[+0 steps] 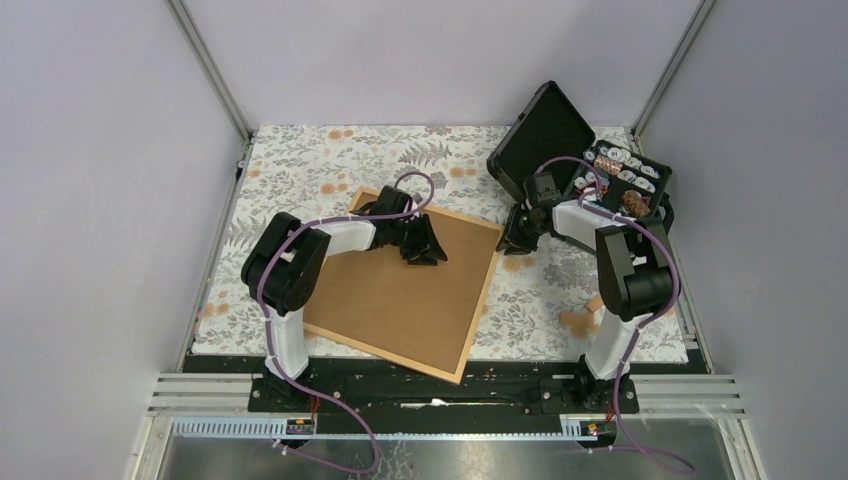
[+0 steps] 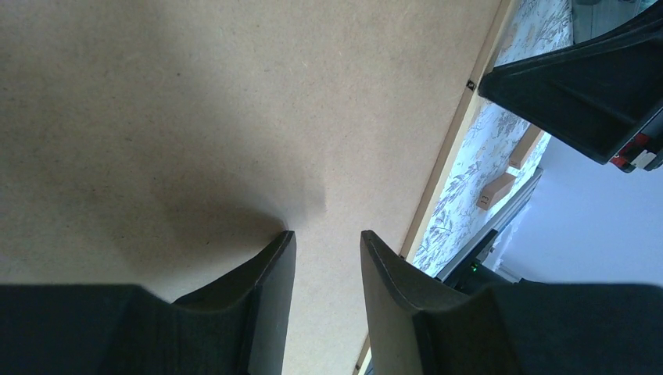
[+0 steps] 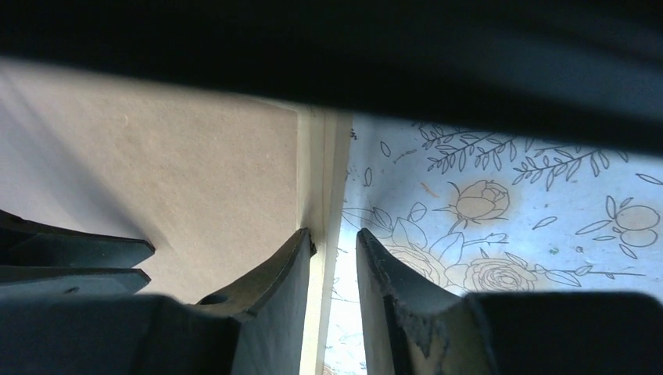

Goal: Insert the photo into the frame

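The light-wood frame [image 1: 487,290] lies flat on the floral cloth with a plain brown backing board [image 1: 400,300] filling it. The photo is hidden. My left gripper [image 1: 425,255] hangs low over the board's far part, open, with only bare board [image 2: 195,101] between its fingers [image 2: 327,234]. My right gripper [image 1: 515,243] is at the frame's right corner. In the right wrist view it [image 3: 335,233] is open astride the frame's moulding [image 3: 320,156]. Its left finger touches the moulding on the board side, while its right finger stands off over the cloth.
An open black hard case [image 1: 545,140] with small parts in it stands at the back right, just behind the right arm. A few small wooden blocks [image 1: 580,318] lie near the right arm's base. The floral cloth [image 1: 300,160] covers the table.
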{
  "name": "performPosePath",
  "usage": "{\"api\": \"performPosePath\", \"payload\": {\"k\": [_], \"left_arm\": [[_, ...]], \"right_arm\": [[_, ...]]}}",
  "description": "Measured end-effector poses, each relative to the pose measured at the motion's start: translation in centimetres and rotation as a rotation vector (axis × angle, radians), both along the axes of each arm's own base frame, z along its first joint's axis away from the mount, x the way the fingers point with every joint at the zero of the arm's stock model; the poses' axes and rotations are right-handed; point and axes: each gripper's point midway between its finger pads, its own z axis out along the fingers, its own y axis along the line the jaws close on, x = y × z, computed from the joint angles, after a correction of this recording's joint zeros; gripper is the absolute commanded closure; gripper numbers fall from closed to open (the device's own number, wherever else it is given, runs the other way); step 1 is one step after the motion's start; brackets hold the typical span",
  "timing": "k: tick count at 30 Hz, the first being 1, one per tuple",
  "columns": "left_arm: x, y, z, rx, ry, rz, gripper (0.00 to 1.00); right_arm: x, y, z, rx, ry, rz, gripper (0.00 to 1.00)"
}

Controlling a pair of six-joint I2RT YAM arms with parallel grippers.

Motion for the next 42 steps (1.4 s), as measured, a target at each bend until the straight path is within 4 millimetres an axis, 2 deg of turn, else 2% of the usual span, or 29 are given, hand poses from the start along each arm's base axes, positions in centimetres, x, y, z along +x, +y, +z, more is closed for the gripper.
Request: {"api": "performPosePath", "payload": {"k": [17,33,36,39,42], "left_arm": [[0.0,0.0,-0.1,0.000,0.000,0.001,0.59],[0.0,0.1,-0.1,0.004,0.000,0.002,0.60],[0.0,0.1,-0.1,0.006,-0.004,-0.002,0.59],[-0.1,0.2,0.0,0.009,-0.011,-0.007,0.59],[-0.1,0.2,0.0,0.012,-0.018,-0.013,0.59]], "right_arm": [[0.3,0.8,-0.4,-0.039,-0.018,-0.076,0.64],[0.0,1.4,-1.4,-0.273,-0.122,-0.162,0.62],[0.3,1.6,-0.9,-0.297,-0.115,-0.140,0.56],[0.4,2.2,-0.1,-0.302,-0.094,-0.068,0.40],[-0.5,3.2,1.4,-0.250,-0.075,0.006,0.37]]}}
